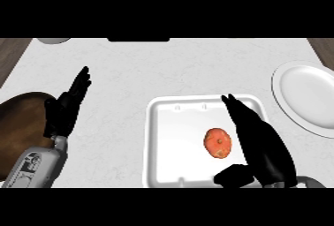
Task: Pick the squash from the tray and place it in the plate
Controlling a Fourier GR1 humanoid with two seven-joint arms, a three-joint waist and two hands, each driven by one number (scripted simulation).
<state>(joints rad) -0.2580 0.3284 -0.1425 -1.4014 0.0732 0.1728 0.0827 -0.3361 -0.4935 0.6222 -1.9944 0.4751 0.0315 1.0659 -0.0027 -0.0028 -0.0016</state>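
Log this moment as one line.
squash on tray | right hand open beside it | left hand resting | plate empty

No readable text, labels, brand names, numbers or signs appear anywhere in the head view. The grey left forearm (37,165) carries a small patch of dark markings on its casing, but they are too blurred to make out as letters or figures. The white tray (171,145) has two short raised marks near its far rim and two near its near rim; these are moulded shapes, not writing. The white plate (306,99) and the pale counter (183,66) are plain, with nothing printed on them.
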